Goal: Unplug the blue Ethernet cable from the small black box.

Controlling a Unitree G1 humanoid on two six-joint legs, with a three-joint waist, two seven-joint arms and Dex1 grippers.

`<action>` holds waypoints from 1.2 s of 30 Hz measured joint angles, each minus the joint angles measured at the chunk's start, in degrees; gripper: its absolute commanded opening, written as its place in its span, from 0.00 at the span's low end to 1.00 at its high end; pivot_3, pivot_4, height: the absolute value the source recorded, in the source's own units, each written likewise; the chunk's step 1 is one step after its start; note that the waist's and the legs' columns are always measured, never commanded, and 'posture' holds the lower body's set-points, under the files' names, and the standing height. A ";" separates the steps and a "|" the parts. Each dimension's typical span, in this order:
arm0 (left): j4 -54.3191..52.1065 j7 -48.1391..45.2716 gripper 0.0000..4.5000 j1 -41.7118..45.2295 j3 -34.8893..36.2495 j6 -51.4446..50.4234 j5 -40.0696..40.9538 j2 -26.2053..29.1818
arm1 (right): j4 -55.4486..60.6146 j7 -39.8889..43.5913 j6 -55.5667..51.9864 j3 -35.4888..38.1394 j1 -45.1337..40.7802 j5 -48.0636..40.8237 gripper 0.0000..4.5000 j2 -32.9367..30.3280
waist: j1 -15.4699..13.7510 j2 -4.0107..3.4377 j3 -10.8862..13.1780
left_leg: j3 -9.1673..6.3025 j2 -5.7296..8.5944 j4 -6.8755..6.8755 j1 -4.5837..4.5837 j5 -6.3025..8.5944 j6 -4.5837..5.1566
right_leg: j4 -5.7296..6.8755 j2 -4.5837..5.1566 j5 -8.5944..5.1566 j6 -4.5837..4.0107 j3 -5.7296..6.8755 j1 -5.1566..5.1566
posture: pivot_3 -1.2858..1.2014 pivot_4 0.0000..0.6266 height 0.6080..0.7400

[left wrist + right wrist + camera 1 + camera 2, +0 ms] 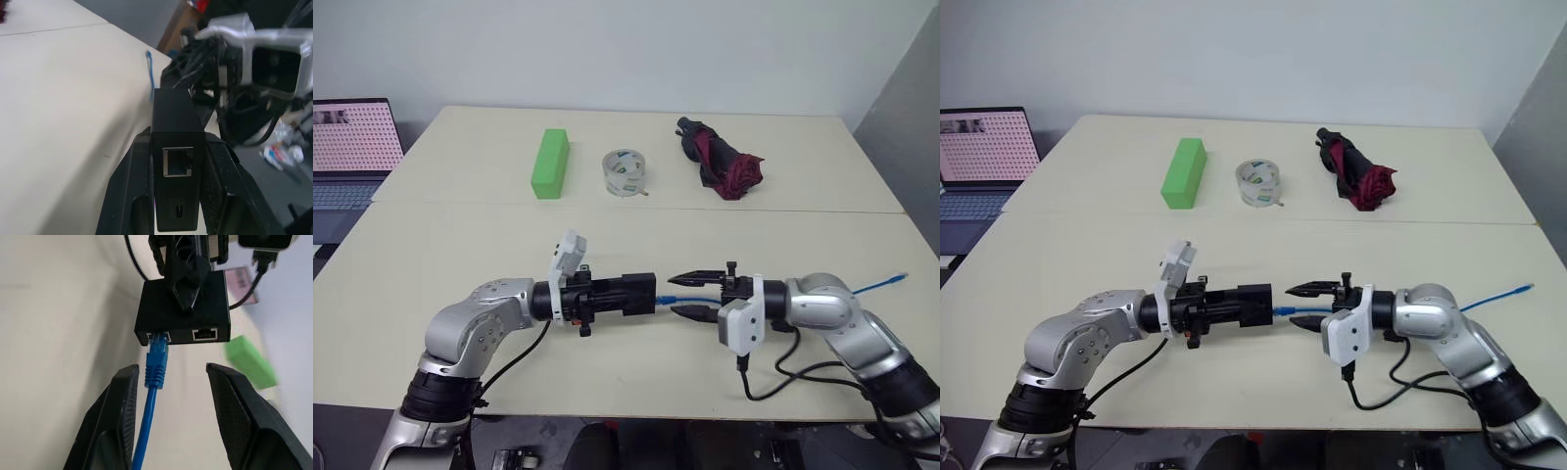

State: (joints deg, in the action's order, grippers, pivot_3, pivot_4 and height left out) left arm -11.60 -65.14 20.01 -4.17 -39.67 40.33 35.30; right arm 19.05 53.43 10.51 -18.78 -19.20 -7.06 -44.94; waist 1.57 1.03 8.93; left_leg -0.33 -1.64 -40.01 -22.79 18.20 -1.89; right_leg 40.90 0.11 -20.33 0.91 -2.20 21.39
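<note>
My left gripper (612,294) is shut on the small black box (642,294) and holds it level above the table, pointing right. In the left wrist view the box (176,112) sits clamped between both fingers (139,176), with an empty port facing the camera. The blue Ethernet cable (154,374) is plugged into the left port of the box (183,308). My right gripper (173,368) faces the box, open, with one finger on each side of the cable and touching neither it nor the box. The cable's far end (884,285) trails past my right arm.
At the back of the table lie a green block (550,163), a roll of clear tape (626,172) and a folded dark red umbrella (720,157). An open laptop (350,147) stands at the far left. A black wire (783,377) loops under my right wrist.
</note>
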 measured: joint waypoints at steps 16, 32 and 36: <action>0.74 -5.62 0.18 4.36 -1.05 5.12 -2.36 0.35 | 8.41 -4.77 -51.22 6.30 -2.86 -33.96 0.49 4.42 | 0.06 0.02 0.00 | -0.15 0.04 0.00 -0.08 0.02 0.03 | -0.05 0.00 0.00 0.00 0.10 0.01 | 0.52 0.24 1.00; -0.61 -5.16 0.18 4.08 -0.99 5.04 -2.33 0.43 | 6.55 -3.27 -55.08 6.39 -4.54 -34.19 0.13 6.94 | 0.09 0.02 0.00 | -0.16 0.05 0.00 -0.08 0.02 0.03 | -0.06 0.00 0.00 0.00 0.12 0.01 | 0.52 0.24 1.00; -1.20 -5.60 0.18 3.85 -0.96 5.06 -2.35 0.98 | 6.27 -1.65 -55.48 6.38 -4.74 -34.19 0.08 6.93 | 0.09 0.02 0.00 | -0.17 0.05 0.01 -0.09 0.02 0.04 | -0.07 0.00 0.00 0.00 0.12 0.01 | 0.52 0.24 1.00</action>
State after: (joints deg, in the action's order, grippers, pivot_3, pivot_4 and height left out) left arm -12.80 -70.75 23.86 -5.12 -34.61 37.98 36.28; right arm 25.32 51.78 -44.97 -12.40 -23.93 -41.25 -38.01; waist 1.66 1.05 8.93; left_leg -0.49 -1.59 -40.01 -22.87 18.22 -1.86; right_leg 40.83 0.11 -20.33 0.91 -2.08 21.40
